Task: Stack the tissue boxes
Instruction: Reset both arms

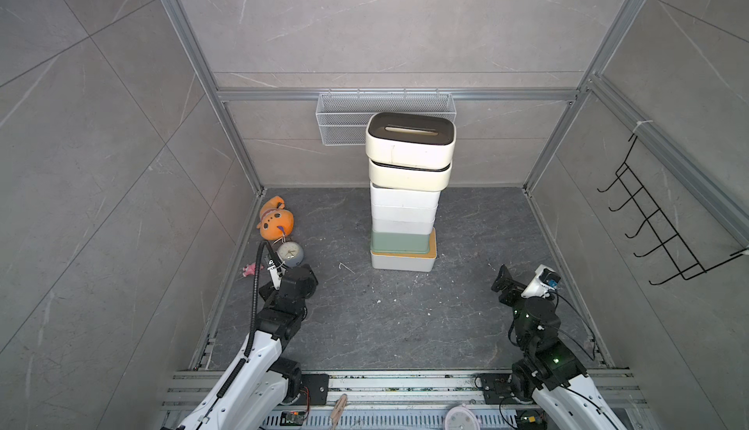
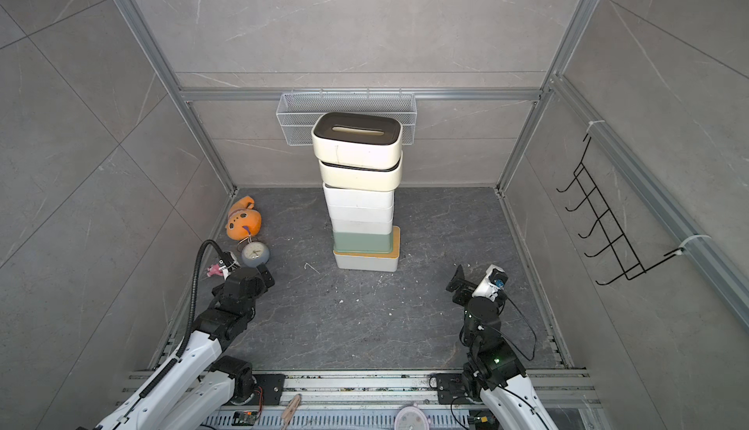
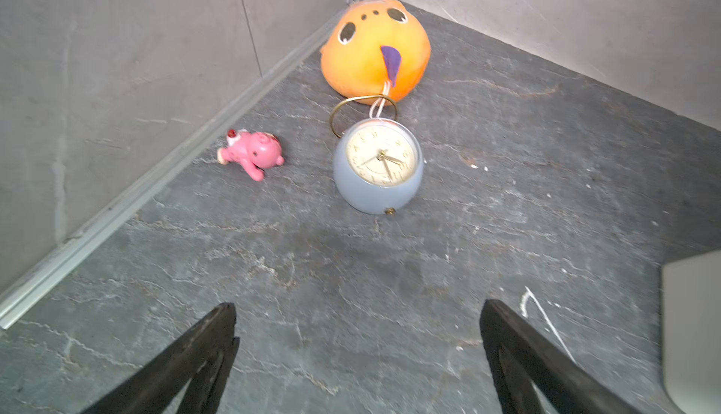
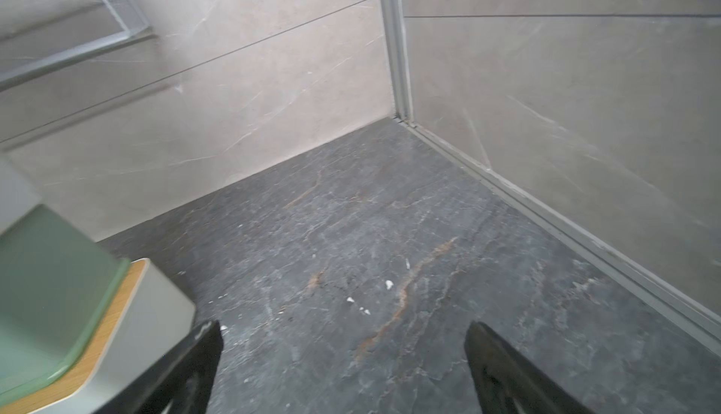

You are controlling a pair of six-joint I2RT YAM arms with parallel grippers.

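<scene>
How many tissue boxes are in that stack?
7, in one tower, top down: cream box, second cream box, three white boxes, green box, bamboo-lidded box on the floor. I see none elsewhere.

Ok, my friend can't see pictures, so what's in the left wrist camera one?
The left gripper hangs wide open and empty over a dark stone-patterned floor. Beyond it, near a corner of the grey walls, sit a blue-grey alarm clock, an orange plush toy right behind the clock, and a small pink toy figure lying apart.
</scene>
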